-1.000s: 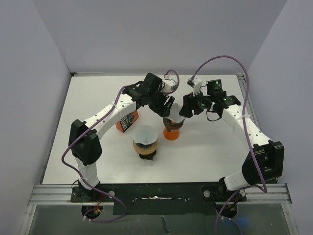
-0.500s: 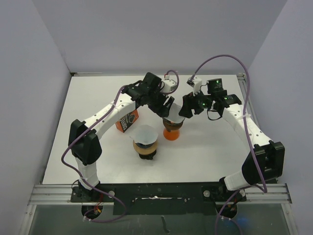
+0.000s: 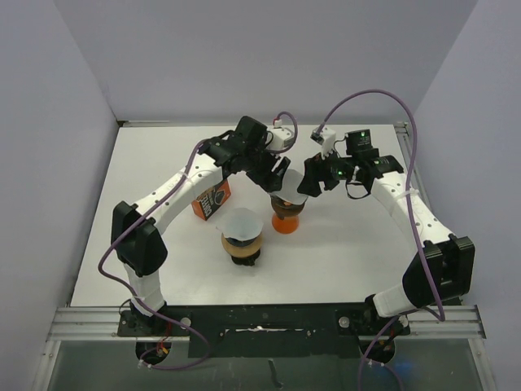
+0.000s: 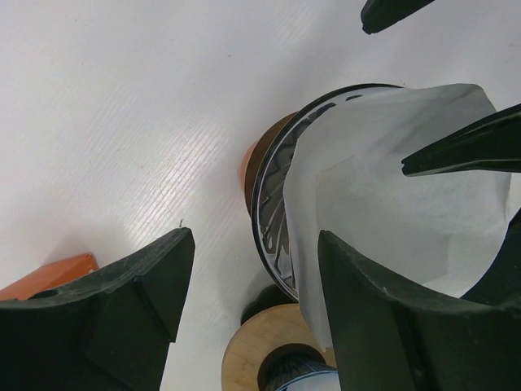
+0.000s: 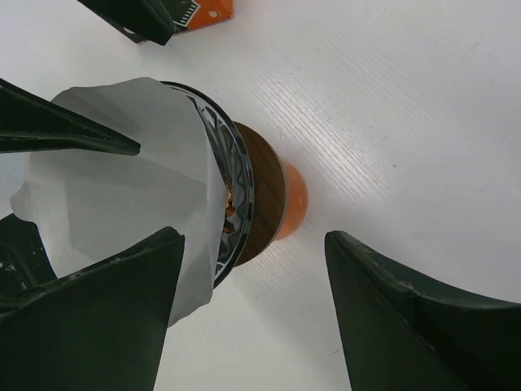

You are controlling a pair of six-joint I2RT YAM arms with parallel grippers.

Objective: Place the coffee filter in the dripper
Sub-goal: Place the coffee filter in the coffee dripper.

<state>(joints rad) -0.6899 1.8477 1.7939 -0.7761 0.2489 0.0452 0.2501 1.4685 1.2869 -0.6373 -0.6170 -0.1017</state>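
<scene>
We find the white filter [image 4: 391, 179] sitting loosely in the dripper [image 4: 269, 195] mid-table [image 3: 342, 244], one edge lapping over the rim, our left hand [image 4: 254, 269] and right hand [image 5: 252, 261] both open beside it; we judge only final seating is left.

Matt paper coffee filter [image 4: 383, 187], glossy ribbed dripper [image 4: 273, 213], finely grooved matt table [image 4: 122, 122].

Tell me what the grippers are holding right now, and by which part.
Nothing looks gripped. The left gripper and right gripper are both open, each straddling the rim of the dripper, with the coffee filter sitting inside it.
</scene>
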